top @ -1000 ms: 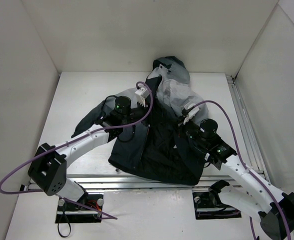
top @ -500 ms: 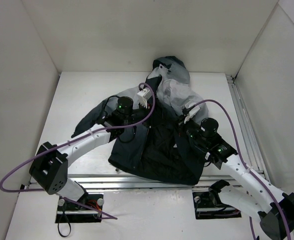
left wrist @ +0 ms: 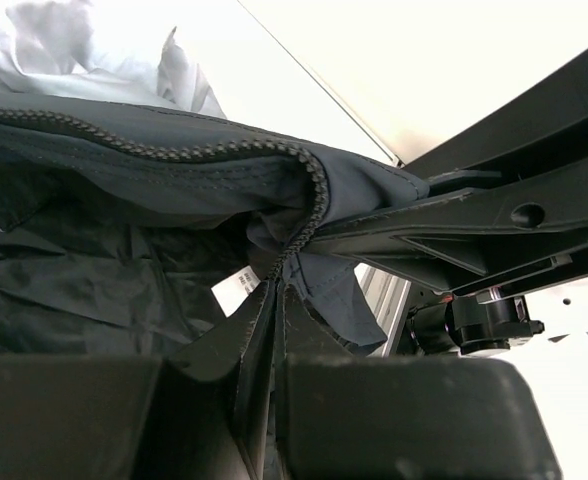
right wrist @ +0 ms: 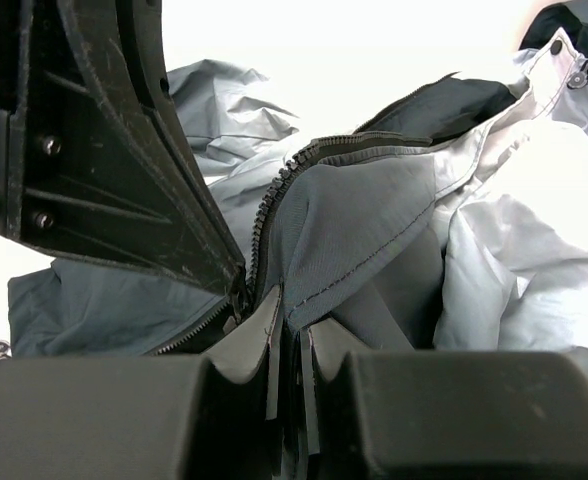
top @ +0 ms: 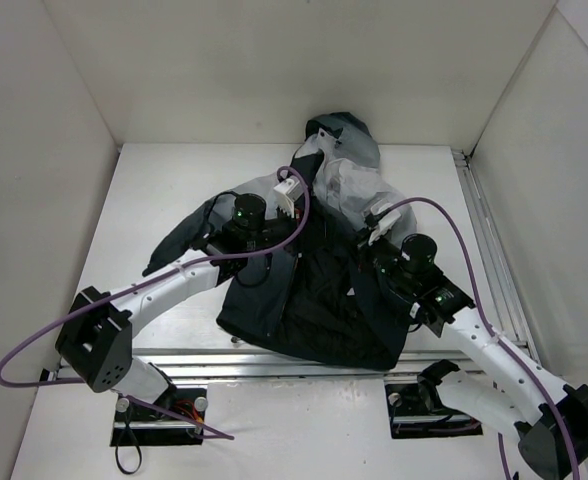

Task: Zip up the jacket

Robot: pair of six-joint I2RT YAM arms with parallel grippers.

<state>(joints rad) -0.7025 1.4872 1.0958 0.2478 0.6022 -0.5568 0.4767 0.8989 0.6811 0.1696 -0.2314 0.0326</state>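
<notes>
Your jacket lies on the table, hem nearest, hood farthest. Right gripper is clamped on the zipper edge; farther up, left gripper clamps the other side. Judged thin, limp, slippery: grip the stitched zipper tape, not loose cloth.

The white table carries one thing directly, the jacket, which lies rumpled a little right of centre. Its hood sits at 12 o'clock, close to the far wall. Its dark hem lies at 6 o'clock, reaching the metal rail along the near edge, and one dark sleeve trails toward 9 o'clock.
</notes>
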